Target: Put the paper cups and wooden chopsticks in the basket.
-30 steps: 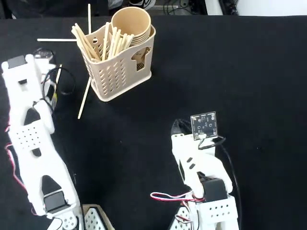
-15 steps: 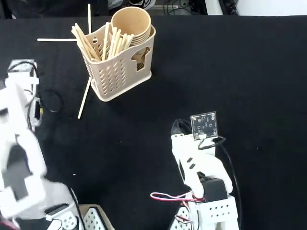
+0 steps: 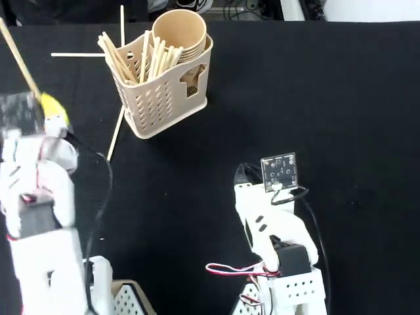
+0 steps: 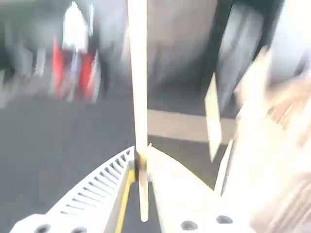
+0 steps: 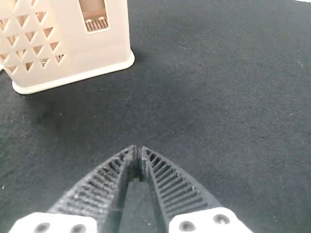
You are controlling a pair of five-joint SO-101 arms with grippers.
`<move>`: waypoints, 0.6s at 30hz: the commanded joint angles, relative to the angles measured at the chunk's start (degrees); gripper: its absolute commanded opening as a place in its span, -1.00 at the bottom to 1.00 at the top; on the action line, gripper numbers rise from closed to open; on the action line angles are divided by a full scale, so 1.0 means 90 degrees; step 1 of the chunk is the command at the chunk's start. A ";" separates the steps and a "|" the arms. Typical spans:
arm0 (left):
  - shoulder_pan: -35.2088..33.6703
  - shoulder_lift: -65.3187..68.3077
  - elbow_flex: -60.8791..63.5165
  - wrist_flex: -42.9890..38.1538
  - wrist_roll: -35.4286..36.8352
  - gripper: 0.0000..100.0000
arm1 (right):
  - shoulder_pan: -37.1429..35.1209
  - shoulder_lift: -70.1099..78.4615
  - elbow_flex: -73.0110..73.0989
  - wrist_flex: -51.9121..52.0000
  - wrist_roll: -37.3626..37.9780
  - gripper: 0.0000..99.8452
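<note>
"Wooden sticks all in?"

"Not yet. The left gripper (image 4: pixel 141 156) pinches one chopstick (image 4: pixel 137 73), raised, with the basket (image 3: pixel 164 98) off to its side. Paper cups (image 3: pixel 178 29) sit inside; loose sticks (image 3: pixel 117 134) lie beside the basket. The right gripper (image 5: pixel 138 162) is closed on nothing."
</note>
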 commanded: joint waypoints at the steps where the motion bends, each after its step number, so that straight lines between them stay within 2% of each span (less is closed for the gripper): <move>1: 0.0913 -0.1006 0.0825 -0.3722 0.0352 -0.94 | -0.0078 -0.0523 -0.0024 -0.0098 0.0010 -0.98; 3: 0.1372 -0.0840 0.0767 -0.4650 0.0352 -0.94 | -0.0078 -0.0523 -0.0024 -0.0098 0.0010 -0.98; 4: 0.1578 -0.0674 0.0591 -0.4767 0.0361 -0.94 | -0.0078 -0.0523 -0.0024 -0.0098 0.0010 -0.98; 8: 0.2173 0.0518 -0.0728 -0.4015 0.0381 -0.94 | -0.0078 -0.0523 -0.0024 -0.0098 0.0010 -0.98; 10: 0.2242 0.1289 -0.1353 -0.3712 0.0664 -0.94 | -0.0078 -0.0523 -0.0024 -0.0098 0.0010 -0.98; 13: 0.2222 0.2374 -0.2037 -0.3604 0.1211 -0.94 | -0.0078 -0.0523 -0.0024 -0.0098 0.0010 -0.98; 18: 0.2085 0.3849 -0.2496 -0.3604 0.1309 -0.94 | -0.0078 -0.0523 -0.0024 -0.0098 0.0010 -0.98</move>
